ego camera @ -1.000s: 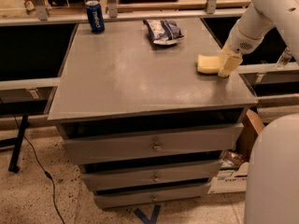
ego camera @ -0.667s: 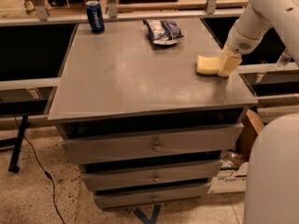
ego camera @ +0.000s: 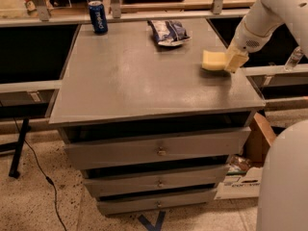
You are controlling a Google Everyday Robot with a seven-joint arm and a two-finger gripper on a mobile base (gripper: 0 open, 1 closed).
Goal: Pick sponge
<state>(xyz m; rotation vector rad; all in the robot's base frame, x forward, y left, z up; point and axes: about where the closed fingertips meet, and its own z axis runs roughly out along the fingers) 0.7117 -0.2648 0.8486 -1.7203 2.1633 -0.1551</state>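
Desk, grey top, three drawers below. Your sponge is held just above the top at about 3 o'clock, close to the right edge. Your gripper comes down from the white arm at 2 o'clock and sits against the sponge's right end, touching it; it is clamped on it. Blue can upright in the 11 o'clock corner. Blue-and-white snack bag at 1 o'clock, well apart from the sponge
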